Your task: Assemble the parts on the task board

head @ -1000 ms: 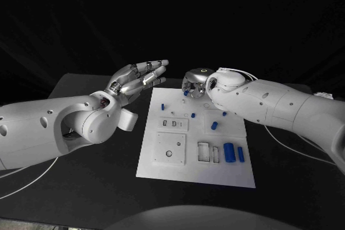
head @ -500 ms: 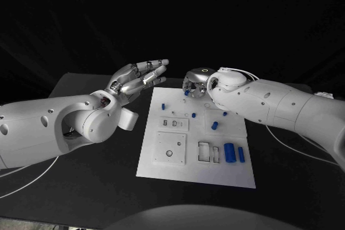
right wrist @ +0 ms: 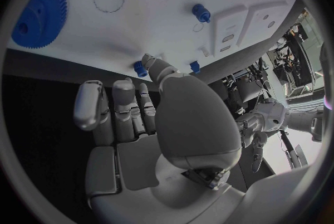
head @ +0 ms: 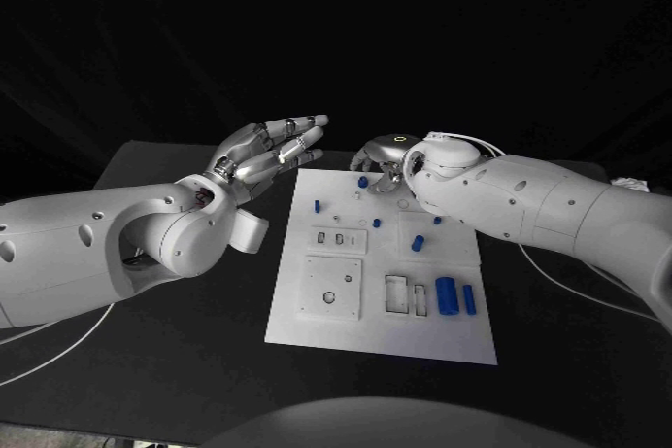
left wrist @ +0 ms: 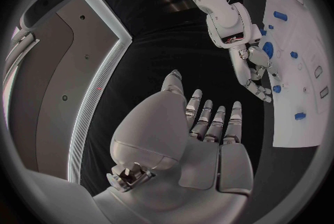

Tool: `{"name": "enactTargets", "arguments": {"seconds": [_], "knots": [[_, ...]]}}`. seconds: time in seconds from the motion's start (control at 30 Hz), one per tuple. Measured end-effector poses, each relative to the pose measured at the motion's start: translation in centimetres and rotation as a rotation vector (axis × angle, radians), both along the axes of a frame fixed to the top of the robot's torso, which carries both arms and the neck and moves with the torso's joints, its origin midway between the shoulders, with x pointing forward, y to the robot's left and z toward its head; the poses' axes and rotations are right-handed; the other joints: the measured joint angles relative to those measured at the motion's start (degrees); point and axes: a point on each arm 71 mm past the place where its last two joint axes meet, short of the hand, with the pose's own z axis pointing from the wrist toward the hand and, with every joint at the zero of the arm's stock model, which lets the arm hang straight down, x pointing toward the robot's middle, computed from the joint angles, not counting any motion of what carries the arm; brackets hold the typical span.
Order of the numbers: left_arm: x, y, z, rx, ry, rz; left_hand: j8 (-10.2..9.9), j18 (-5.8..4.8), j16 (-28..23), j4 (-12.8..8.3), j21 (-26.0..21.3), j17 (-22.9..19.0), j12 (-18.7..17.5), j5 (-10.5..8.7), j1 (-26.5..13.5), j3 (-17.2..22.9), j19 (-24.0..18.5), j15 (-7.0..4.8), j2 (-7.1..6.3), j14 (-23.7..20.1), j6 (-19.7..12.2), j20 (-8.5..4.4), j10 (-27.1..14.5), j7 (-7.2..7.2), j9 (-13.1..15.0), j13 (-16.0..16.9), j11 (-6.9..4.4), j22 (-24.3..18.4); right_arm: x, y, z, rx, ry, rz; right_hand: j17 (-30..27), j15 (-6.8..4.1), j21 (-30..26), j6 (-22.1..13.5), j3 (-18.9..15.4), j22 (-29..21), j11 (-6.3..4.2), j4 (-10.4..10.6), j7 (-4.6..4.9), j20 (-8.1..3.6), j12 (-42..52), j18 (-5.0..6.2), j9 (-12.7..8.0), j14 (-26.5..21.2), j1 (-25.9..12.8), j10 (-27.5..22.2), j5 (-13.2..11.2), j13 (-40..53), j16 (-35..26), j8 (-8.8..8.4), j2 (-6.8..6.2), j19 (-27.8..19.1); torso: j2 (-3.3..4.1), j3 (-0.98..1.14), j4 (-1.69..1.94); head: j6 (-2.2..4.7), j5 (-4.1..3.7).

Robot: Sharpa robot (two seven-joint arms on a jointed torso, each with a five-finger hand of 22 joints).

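The white task board is lying flat across the middle of the head view, its recesses showing as pale outlines. Blue parts are sitting toward its right side and upper end, with a toothed blue gear near the far edge. The left hand is hovering released, fingers spread, left of the board. The right hand is hanging over the board's upper end, fingers curled, grasping nothing.
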Motion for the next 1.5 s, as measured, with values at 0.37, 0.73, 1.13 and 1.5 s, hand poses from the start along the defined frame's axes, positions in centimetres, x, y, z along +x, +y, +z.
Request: {"name": "enactTargets", "arguments": {"seconds": [0.37,0.73,1.13,1.5], "knots": [[0.1,0.3,0.0,0.003,0.000,0.008,0.0,0.03,0.0,0.0,0.0,0.0,0.0,0.23,0.0,0.0,0.0,0.00,0.00,0.0,0.0,0.00,0.0,0.00,0.0,0.0,0.00,0.0,-1.1,-3.0,1.0,0.091,-0.070,0.021,1.3,0.30,-0.6,1.8,-4.0,0.5,0.10,2.5,1.75,0.30,4.2,0.00,-2.0,0.1,0.0,2.5,-2.2,2.6,1.1,0.51,0.01,-0.1,-0.17,0.00,-0.13,0.13,0.43],[0.3,0.6,-0.1,0.006,-0.001,0.018,0.2,0.05,0.0,0.0,0.0,0.0,0.0,0.48,0.3,0.0,0.0,0.00,0.31,0.0,0.0,0.00,0.0,0.00,0.0,0.0,0.00,0.0,-4.3,-11.3,5.2,0.204,-0.103,-0.017,-15.4,0.95,-28.0,7.5,-2.8,-18.7,-2.06,2.6,4.26,1.64,23.3,4.61,-2.2,-18.8,2.0,14.2,1.8,13.3,-14.5,2.57,1.30,-26.0,-0.77,-0.09,-0.92,-0.36,0.57],[0.4,0.5,-0.3,0.007,0.002,0.015,0.2,0.07,0.9,0.0,0.2,0.2,0.4,0.78,1.0,0.0,0.2,0.63,0.38,0.6,0.1,0.20,0.3,0.09,0.0,0.0,0.31,0.0,-3.9,-15.7,3.3,0.174,0.047,-0.199,32.0,-2.60,7.0,6.0,-8.6,1.5,-5.76,7.1,4.90,-2.56,72.9,-1.85,2.4,12.4,-4.8,43.9,0.6,66.7,20.0,8.96,3.22,8.0,-1.09,-0.03,-1.39,-0.41,0.47],[0.4,0.6,-0.4,0.007,0.005,0.013,0.4,-0.61,1.6,0.0,0.2,0.3,0.9,1.15,1.4,0.0,0.4,0.94,0.31,1.3,0.2,0.01,0.4,0.20,0.0,0.0,0.44,0.0,-3.6,-14.7,1.9,0.140,0.109,-0.236,32.0,-4.03,15.4,4.9,-9.0,1.5,-6.47,7.3,4.49,-3.89,73.0,-4.08,3.3,12.4,-5.6,44.2,5.4,66.8,20.0,10.50,2.89,11.1,-1.17,-0.13,-1.38,-0.14,0.02]]}}
